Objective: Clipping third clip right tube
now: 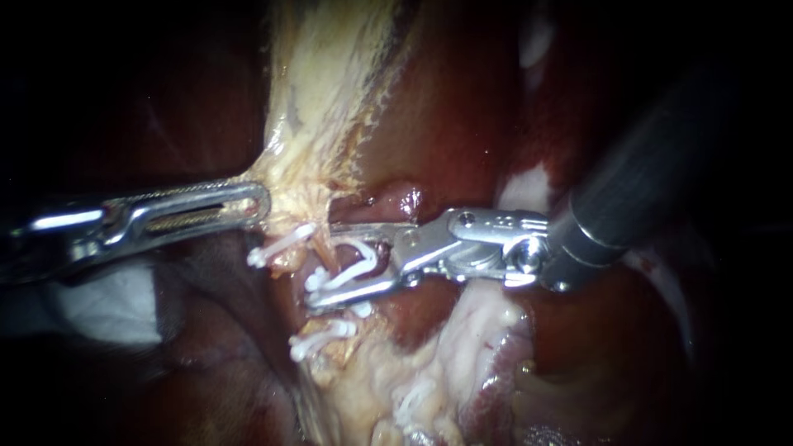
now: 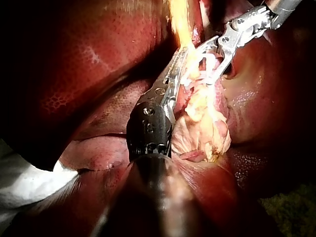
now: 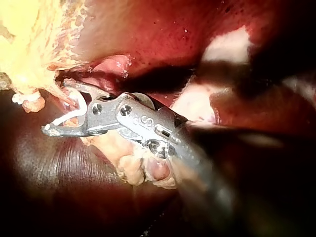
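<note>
Endoscope: left instrument (image 1: 252, 205) end effector clamped on fatty tissue (image 1: 306, 124) just beside tube (image 1: 320, 252), likely tensioning it for access. Right instrument (image 1: 325, 264) end effector spread wide, carrying white clip (image 1: 357, 266) astride tube, between two set clips (image 1: 281, 244).
Left wrist: same clamp on fatty tissue (tube mostly hidden).
Right wrist: clip not yet closed, at tube.

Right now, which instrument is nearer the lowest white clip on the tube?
Right. My right instrument, carrying an open clip, sits just above the lowest clip; my left instrument grips pale tissue farther up and left.
</note>
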Robot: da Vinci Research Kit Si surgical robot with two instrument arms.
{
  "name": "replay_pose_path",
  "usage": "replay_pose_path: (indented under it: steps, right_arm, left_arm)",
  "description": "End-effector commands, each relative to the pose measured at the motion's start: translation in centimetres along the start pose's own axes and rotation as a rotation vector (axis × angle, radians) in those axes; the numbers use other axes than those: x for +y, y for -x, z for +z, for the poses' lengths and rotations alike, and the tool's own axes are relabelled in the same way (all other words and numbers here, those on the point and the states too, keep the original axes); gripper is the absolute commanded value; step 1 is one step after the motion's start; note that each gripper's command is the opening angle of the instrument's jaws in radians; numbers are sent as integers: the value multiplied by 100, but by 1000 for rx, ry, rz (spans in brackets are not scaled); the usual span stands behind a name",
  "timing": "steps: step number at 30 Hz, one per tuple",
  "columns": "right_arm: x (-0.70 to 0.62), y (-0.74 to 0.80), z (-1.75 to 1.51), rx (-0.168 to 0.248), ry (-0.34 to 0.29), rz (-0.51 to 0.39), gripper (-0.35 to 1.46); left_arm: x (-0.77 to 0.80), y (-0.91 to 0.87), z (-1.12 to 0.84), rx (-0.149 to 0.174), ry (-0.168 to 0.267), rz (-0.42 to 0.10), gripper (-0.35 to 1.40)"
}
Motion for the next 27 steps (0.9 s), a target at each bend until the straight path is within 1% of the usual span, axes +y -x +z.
replay_pose_path:
  steps: [1,2,4,6,9,12,21,27]
  right_arm:
    - [-2,0,0,14,-7,2,60]
    - [-4,-1,1,28,-23,8,60]
    - [-7,-2,3,37,-47,13,59]
    - [-12,-3,5,37,-69,13,59]
    - [-17,-4,7,49,-96,30,58]
    - [-20,-5,8,49,-117,31,58]
    - [-28,-7,11,73,-174,65,57]
    - [-33,-14,19,92,-209,83,57]
  left_arm:
    - [0,0,0,0,0,0,-35]
    - [0,0,0,0,0,0,-35]
    - [0,0,0,0,0,0,-35]
    - [2,1,0,1,-1,0,-35]
    - [5,2,0,1,-3,-6,-35]
    - [12,2,1,0,2,-6,-35]
    - [27,3,5,-2,12,-1,-35]
    - [29,3,6,-3,16,-1,-35]
